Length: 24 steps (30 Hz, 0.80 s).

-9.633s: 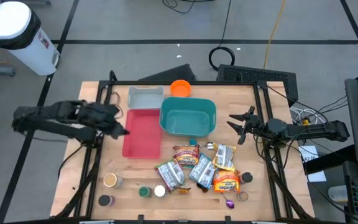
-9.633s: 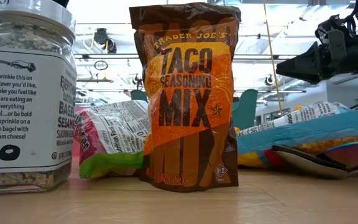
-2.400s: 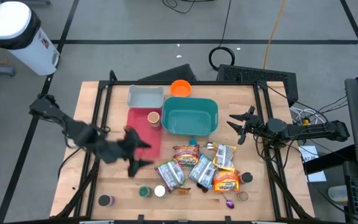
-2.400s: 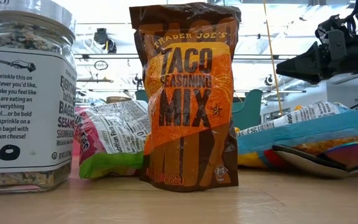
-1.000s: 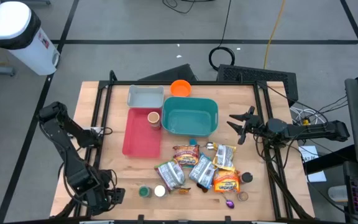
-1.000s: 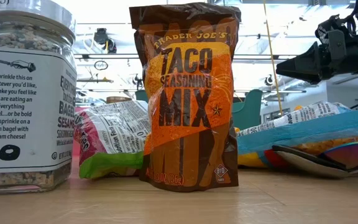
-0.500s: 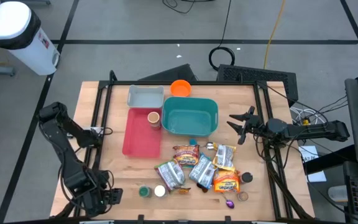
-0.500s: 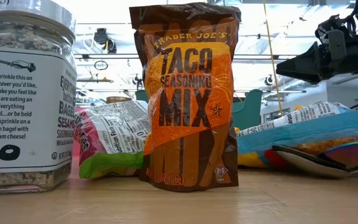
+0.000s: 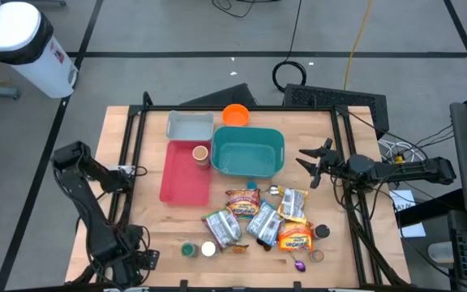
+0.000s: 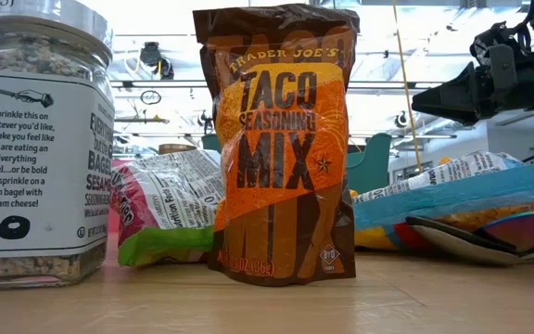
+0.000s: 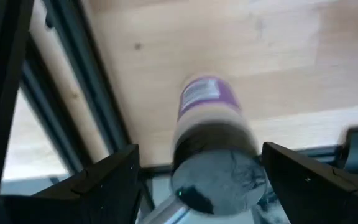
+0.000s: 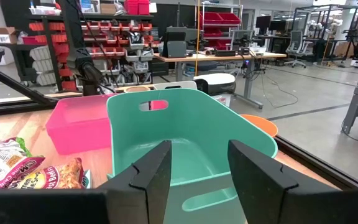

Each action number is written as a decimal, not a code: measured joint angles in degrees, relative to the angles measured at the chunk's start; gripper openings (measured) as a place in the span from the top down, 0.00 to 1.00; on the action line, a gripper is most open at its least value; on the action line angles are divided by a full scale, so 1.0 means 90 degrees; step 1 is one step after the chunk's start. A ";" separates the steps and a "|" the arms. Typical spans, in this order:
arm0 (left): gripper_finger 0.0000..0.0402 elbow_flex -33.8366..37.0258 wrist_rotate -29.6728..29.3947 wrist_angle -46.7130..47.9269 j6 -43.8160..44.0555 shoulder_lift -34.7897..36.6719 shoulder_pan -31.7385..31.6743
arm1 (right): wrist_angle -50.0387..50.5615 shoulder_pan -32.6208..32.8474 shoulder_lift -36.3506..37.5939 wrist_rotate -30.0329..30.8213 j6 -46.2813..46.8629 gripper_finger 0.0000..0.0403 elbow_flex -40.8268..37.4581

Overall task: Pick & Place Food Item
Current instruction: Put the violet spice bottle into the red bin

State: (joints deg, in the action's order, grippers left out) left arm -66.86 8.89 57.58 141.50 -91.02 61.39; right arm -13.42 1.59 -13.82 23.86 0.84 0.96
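dark-capped spice jar, lower left of the high view, framed between wide-spread left gripper fingers, apparently for grasping. right gripper parked mid-right, half-open, empty.

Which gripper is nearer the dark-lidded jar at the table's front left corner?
Left. The left gripper hangs right over the jar, open fingers either side. The right gripper waits across the table, by the teal bin.
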 joint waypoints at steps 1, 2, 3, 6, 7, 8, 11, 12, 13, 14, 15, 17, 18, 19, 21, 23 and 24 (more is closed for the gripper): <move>0.14 -0.0001 -0.0028 0.0032 -0.0027 -0.0026 -0.0003 | 0.0001 0.0002 -0.0002 0.0001 0.0000 0.63 -0.0001; 0.14 -0.0001 -0.0041 0.0029 -0.0124 -0.0043 -0.0018 | -0.0002 -0.0001 -0.0002 0.0000 0.0000 0.63 -0.0001; 0.14 0.0002 -0.0024 0.0022 -0.0180 -0.0050 -0.0049 | -0.0002 0.0002 0.0000 0.0002 0.0000 0.63 0.0000; 0.14 0.0007 0.0102 -0.0168 -0.0127 -0.0098 -0.0121 | -0.0002 -0.0001 -0.0002 0.0001 0.0000 0.63 0.0001; 0.14 0.0009 0.0109 -0.0240 -0.0099 -0.0109 -0.0119 | -0.0002 0.0002 0.0000 -0.0001 0.0000 0.63 0.0001; 0.14 0.0009 0.0106 -0.0237 -0.0099 -0.0094 -0.0117 | -0.0002 0.0000 0.0000 -0.0001 0.0000 0.63 0.0000; 0.15 0.0009 0.0031 -0.0248 -0.0102 -0.0082 -0.0068 | 0.0001 0.0002 -0.0002 -0.0001 0.0000 0.63 -0.0001; 0.16 0.0009 0.0019 -0.0253 -0.0101 -0.0085 -0.0053 | -0.0002 -0.0001 0.0000 -0.0001 0.0000 0.63 -0.0001; 0.18 0.0009 0.0035 -0.0283 -0.0100 -0.0085 -0.0050 | -0.0002 0.0001 -0.0002 -0.0001 0.0000 0.63 -0.0001; 0.21 0.0009 0.0006 -0.0285 -0.0095 -0.0083 -0.0049 | -0.0001 0.0000 -0.0002 0.0000 0.0000 0.63 0.0000; 0.24 0.0009 -0.0062 -0.0274 -0.0086 -0.0083 -0.0051 | -0.0003 0.0000 -0.0001 -0.0001 0.0000 0.63 -0.0001; 0.30 0.0009 -0.0229 -0.0254 -0.0093 -0.0083 -0.0036 | 0.0001 0.0001 -0.0002 -0.0001 0.0000 0.63 0.0000; 0.34 0.0009 -0.0332 -0.0250 -0.0106 -0.0083 -0.0021 | -0.0002 -0.0001 -0.0002 -0.0001 0.0000 0.63 -0.0001; 0.38 0.0009 -0.0369 -0.0259 -0.0141 -0.0083 -0.0015 | -0.0003 0.0000 0.0000 -0.0001 0.0000 0.63 -0.0001; 0.46 0.0009 -0.0526 -0.0261 -0.0218 -0.0074 -0.0010 | 0.0001 -0.0001 -0.0002 -0.0001 0.0000 0.63 0.0001; 0.50 0.0003 -0.0772 -0.0255 -0.0317 -0.0062 -0.0011 | -0.0002 0.0002 0.0000 -0.0001 0.0000 0.63 -0.0001; 0.50 0.0002 -0.0910 -0.0252 -0.0335 -0.0058 -0.0013 | -0.0002 0.0000 -0.0002 -0.0001 0.0000 0.63 0.0001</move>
State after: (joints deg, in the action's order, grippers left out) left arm -66.85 0.70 55.31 138.49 -91.55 61.27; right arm -13.43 1.59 -13.84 23.86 0.84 0.97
